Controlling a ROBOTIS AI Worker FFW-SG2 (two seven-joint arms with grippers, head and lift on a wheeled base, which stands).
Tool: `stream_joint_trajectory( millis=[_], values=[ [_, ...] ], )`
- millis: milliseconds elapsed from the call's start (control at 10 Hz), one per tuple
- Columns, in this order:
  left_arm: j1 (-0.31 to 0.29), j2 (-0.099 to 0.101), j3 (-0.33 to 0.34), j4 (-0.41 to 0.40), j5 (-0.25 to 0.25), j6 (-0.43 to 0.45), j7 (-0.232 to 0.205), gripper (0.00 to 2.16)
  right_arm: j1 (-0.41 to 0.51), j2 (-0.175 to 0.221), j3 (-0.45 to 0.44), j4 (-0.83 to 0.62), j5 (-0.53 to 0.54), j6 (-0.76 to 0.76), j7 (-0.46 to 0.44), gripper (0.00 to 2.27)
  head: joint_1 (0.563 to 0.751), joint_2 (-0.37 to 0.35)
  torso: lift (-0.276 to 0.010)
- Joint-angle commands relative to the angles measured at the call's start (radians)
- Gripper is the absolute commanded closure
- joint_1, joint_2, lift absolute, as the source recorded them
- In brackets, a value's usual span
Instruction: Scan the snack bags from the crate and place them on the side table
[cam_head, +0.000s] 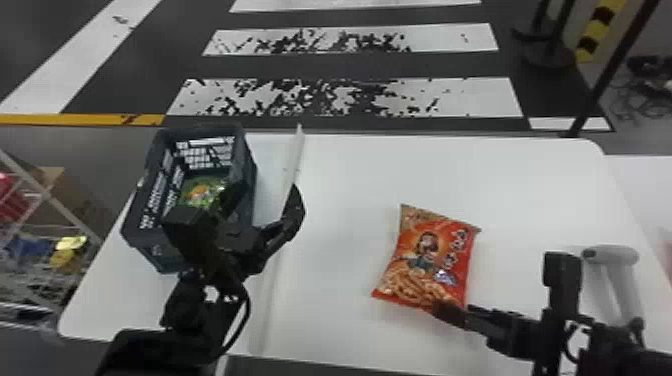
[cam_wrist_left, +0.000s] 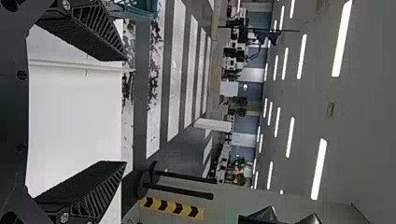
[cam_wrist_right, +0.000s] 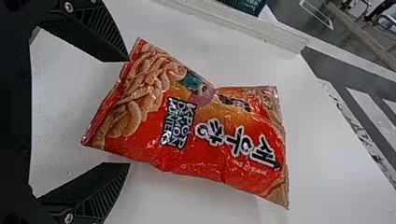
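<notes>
- Red and orange snack bag of crinkly plastic film (cam_head: 430, 260): lying printed front up on the white rectangular table (cam_head: 350, 190), to the right of the thin white divider (cam_head: 295, 160).
- Black two-finger right gripper (cam_wrist_right: 128, 112): fingers spread apart, with the bag's lower end reaching in between; contact difficult to tell.
- Black two-finger left gripper (cam_wrist_left: 125, 111): fingers also apart and holding nothing, near the dark grey plastic crate (cam_head: 142, 215) with a green shiny bag (cam_head: 205, 192) inside.
- Step in hand, by judgement: gripping the red bag for scanning.
- Better to centre both fingers around the lower end, then to close slowly, only until firm hold.
- Avoid squeezing the puffed middle, because of possible bursting or crushing of the snacks.
- Look for the barcode, not visible on this upper face; probably necessary to turn the bag over.
- Take care of the white handheld scanner (cam_head: 610, 255) beside the right arm; easy to knock.
- Keep the film smooth and flat during scanning, code uncovered.
- After scanning, set down gently on the white surface at far right (cam_head: 645, 180), probably the side table, and release only when well supported.
</notes>
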Motion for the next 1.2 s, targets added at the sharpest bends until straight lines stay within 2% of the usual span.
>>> stream_joint_trajectory(
  millis=[0,100,200,300,400,800,1100],
  values=[
    [0.0,0.0,0.0,0.003,0.0,-0.001,-0.001,0.08,-0.023,0.001,-0.001,0.037,-0.013,0.004,0.016,0.13,0.695,0.119,-0.05],
    [0.002,0.0,0.0,0.005,0.0,0.002,-0.001,0.08,-0.038,0.001,-0.004,0.057,-0.018,0.004,0.026,0.38,0.695,0.123,-0.05],
    [0.003,0.0,0.0,0.005,0.0,-0.001,-0.001,0.08,-0.048,0.001,-0.004,0.071,-0.018,0.004,0.04,0.97,0.695,0.126,-0.05],
    [0.005,0.0,0.0,0.005,0.0,-0.001,-0.001,0.08,-0.058,0.002,-0.008,0.088,-0.019,0.01,0.046,1.93,0.695,0.128,-0.05],
    [0.006,0.0,0.001,0.005,0.0,-0.001,-0.001,0.09,-0.069,0.002,-0.008,0.097,-0.005,0.047,0.046,2.26,0.695,0.129,-0.05],
    [0.012,0.0,0.003,0.005,0.001,-0.001,-0.001,0.09,-0.071,0.002,-0.003,0.099,0.01,0.047,0.046,2.26,0.695,0.13,-0.05],
    [0.018,0.0,0.006,0.0,0.001,-0.001,-0.001,0.09,-0.051,0.002,-0.038,-0.039,0.013,0.093,0.028,2.26,0.695,0.124,-0.05]
  ],
)
